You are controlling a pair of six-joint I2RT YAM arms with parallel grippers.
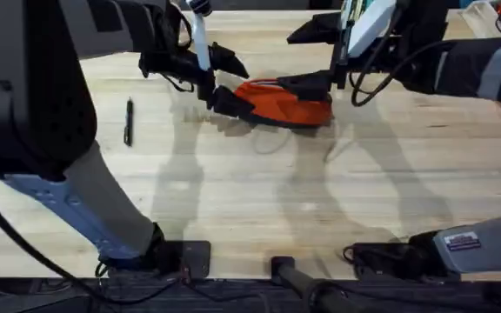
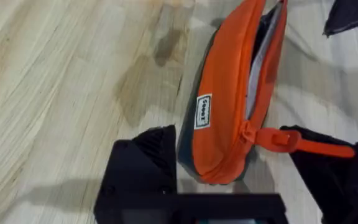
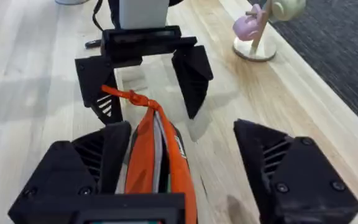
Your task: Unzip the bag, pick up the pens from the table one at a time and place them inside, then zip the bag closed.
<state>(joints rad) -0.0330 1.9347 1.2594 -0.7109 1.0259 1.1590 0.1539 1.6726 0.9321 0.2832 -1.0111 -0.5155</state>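
Orange bag (image 1: 285, 103) toward the far middle of the surface (image 1: 277, 200), flanked end to end by both arms. Stands on its dark bottom band, zipper (image 2: 248, 106) uppermost and already parted along most of the visible length, grey lining showing inside (slider down at the end nearest the left arm).

Left end effector (image 1: 224, 83) spread wide around that end of the bag, one finger (image 2: 142, 162) to either side, neither pressing the fabric. Red pull (image 2: 291, 142) sticking out sideways from the slider, reaching as far as one finger; cannot tell whether touching it. Not pinched in any case.

Right end effector (image 1: 316, 59) at the opposite end, also spread wide. From the right wrist, bag (image 3: 160, 162) close against one of its fingers (image 3: 104, 155), with a clear gap to the other finger. Nothing clamped. Farther along in the same view, the left end effector (image 3: 145, 81) facing back, pull (image 3: 126, 96) just beside one of its fingers.

One black pen (image 1: 129, 122) lying well apart from the bag, out beyond the left arm, alone on bare wood and pointing roughly away from the arm bases. Untouched.

Small pink-and-cream object on a round base (image 3: 257, 31) near the edge of the surface, dark carpet beyond it.
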